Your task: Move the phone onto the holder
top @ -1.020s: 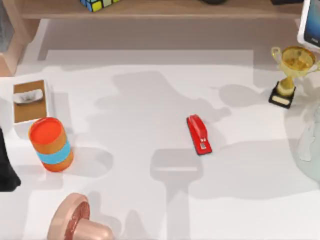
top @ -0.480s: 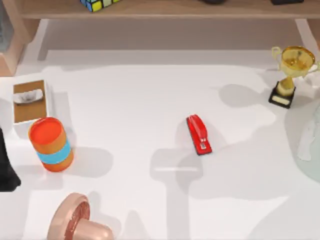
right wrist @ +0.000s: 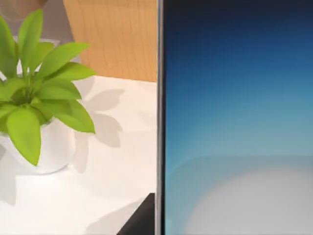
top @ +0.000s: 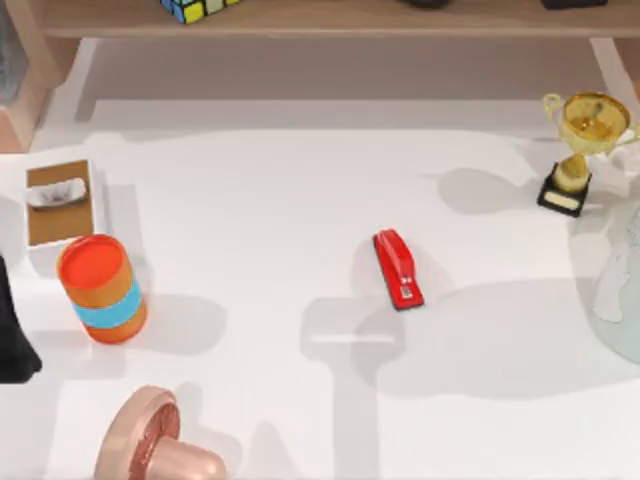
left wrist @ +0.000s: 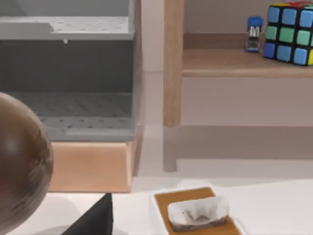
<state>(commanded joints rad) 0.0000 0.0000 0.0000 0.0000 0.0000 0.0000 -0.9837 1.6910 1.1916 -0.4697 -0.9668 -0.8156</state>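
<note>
While the right gripper carries its load off the table's right side, its grip cannot be told from these pictures. The right wrist view puts the phone (right wrist: 234,122) directly before that arm's camera, very near, its screen blue at one end and fading to white at the other, with one long dark edge straight and clean against the background. That closeness suggests the phone is in the right arm's charge, though no contact is visible. Past the phone's edge stands a leafy green plant (right wrist: 34,63) in a white pot (right wrist: 46,147) on the white table (right wrist: 112,186), with a wooden panel behind.

The step in hand appears to be the carry toward the holder, and which object is the holder cannot be made out. To do it well, the arm should hold the phone's tilt steady, travel slowly, and pass well apart from the plant and the gold trophy (top: 578,150) near the table's right edge. The red stapler (top: 398,268) lies near the middle and should be left alone. Lining up the phone's long edge with the holder before lowering would guard against a skewed landing. The left arm (top: 12,330) sits parked at the table's left edge.
</note>
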